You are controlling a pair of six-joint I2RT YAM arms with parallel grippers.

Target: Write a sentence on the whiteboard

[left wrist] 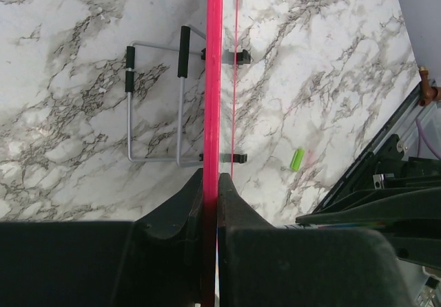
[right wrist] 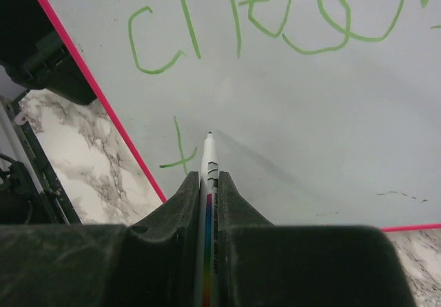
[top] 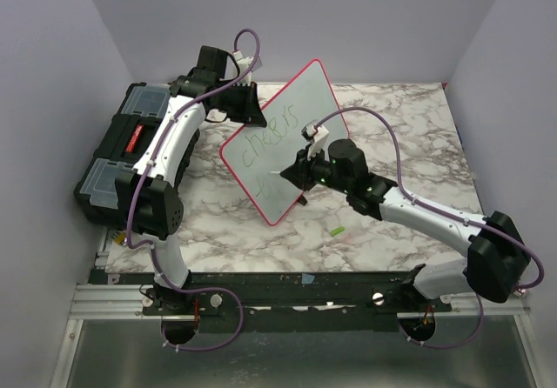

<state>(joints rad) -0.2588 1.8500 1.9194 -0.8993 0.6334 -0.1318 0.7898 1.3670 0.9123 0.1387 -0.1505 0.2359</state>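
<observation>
L pincer (left wrist: 211, 177) clamped on whiteboard (top: 300, 101) rim; R pincer (right wrist: 209, 177) pinching marker (right wrist: 209, 157), tip beside green "t" of sentence (top: 271, 138). Best: light pressure, short strokes, board rigid.

Your whiteboard (right wrist: 310, 128) is smooth and shiny, and its pink edge looks like plastic. Your table (left wrist: 69, 80) looks like smooth marble. The wire stand (left wrist: 180, 114) is shiny metal. The pen (right wrist: 209, 157) is glossy plastic. The right gripper (right wrist: 209, 176) is dull black plastic.
</observation>
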